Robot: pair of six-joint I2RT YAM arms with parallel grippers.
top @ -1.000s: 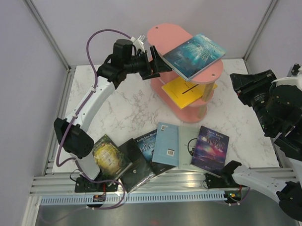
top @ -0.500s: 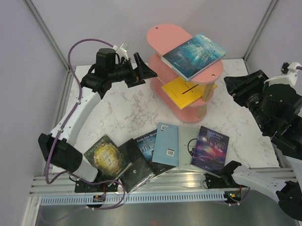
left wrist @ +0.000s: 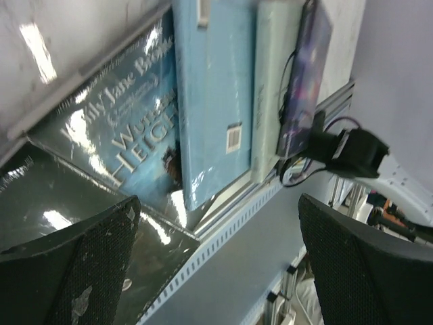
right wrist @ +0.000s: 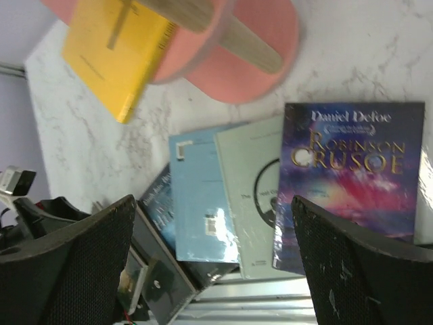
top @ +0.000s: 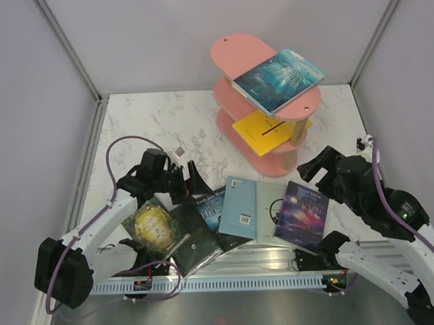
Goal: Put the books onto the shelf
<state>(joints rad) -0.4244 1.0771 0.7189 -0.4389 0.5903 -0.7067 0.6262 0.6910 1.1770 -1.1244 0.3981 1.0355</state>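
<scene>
Two books are already on the pink shelf (top: 231, 51). The teal book (top: 278, 78) lies flat on the top board, and the yellow book (top: 266, 129) lies on a lower board with a corner jutting past the rim (middle or bottom tier, we cannot tell which). We judge the task roughly a third done.

The other books are fanned out and overlapping along the near edge of the counter (top: 166, 128). From the left arm's side these are the green-gold book (top: 153, 225), the dark grey book (top: 196, 243), a dark-covered novel (top: 208, 205), the light blue book (top: 240, 206), the pale book (top: 267, 203) and the purple galaxy book (top: 302, 211). Because they overlap, each cover leaves a raised edge that a finger might slip under.

The left tool (top: 191, 185) is low over the left end of the row, just above the dark-covered novel. Its fingers (left wrist: 67, 271) stand wide apart with nothing between them. The right tool (top: 318, 164) hangs just behind the purple galaxy book, also spread and empty, and its wrist view looks down at a slant on that cover.

Each arm seems placed over the books on its own side, so we take the next step to be a pickup, probably at an exposed edge. The glossy wrapping could make a thin book slip.
</scene>
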